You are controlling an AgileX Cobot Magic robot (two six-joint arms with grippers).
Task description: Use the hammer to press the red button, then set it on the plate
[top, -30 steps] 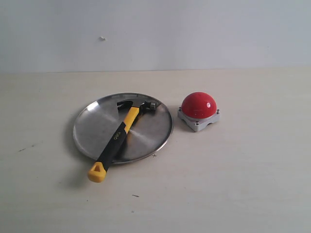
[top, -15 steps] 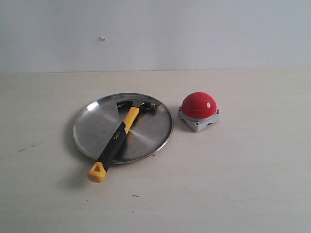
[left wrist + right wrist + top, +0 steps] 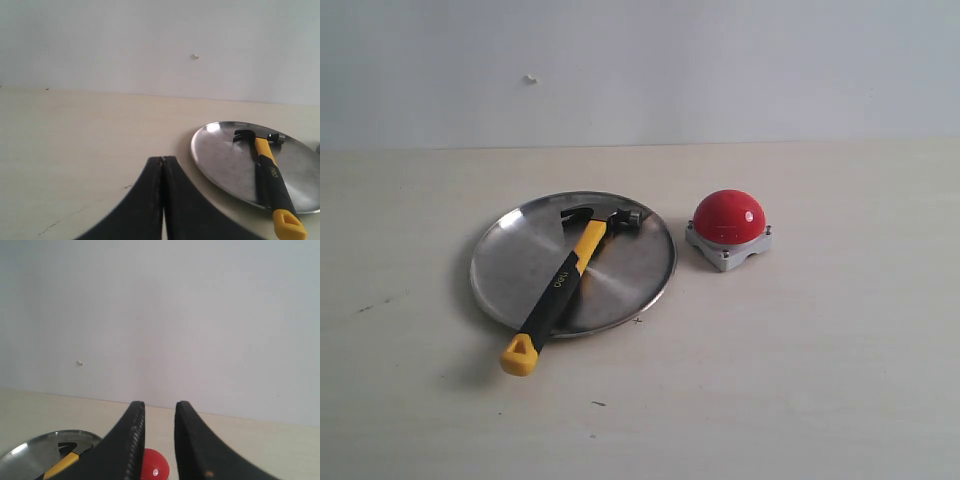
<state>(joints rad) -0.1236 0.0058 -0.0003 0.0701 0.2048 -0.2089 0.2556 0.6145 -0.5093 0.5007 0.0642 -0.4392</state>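
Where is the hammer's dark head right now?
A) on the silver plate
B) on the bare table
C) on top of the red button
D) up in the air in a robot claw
A: the hammer lies with its dark head on the plate, and only the yellow looped end of its handle sticks out past the rim; the red button sits apart beside the plate.
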